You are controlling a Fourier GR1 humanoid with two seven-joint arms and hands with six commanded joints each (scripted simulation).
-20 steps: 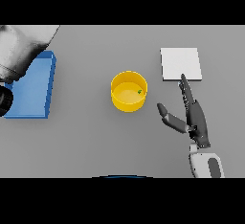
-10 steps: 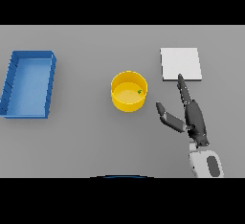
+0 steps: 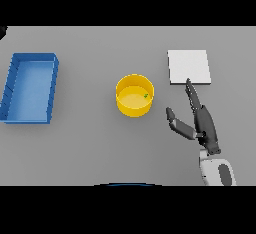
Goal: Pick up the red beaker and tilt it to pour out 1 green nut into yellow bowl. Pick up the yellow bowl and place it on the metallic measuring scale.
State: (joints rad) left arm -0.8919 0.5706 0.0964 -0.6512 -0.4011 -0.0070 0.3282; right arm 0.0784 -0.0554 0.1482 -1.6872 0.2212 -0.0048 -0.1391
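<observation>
The yellow bowl stands upright near the table's middle, and a small green nut lies inside it by the right wall. The metallic measuring scale, a flat pale square, sits to the bowl's upper right. My right hand is open just right of the bowl and apart from it; its straight fingers point up toward the scale's near edge and its thumb reaches left. No red beaker shows. A dark sliver at the top left edge may be my left arm; the left hand itself does not show.
A blue tray lies at the table's left side, well away from the bowl.
My left arm has drawn away from over the blue tray and out at the top left, leaving the tray uncovered. The right hand has barely moved.
</observation>
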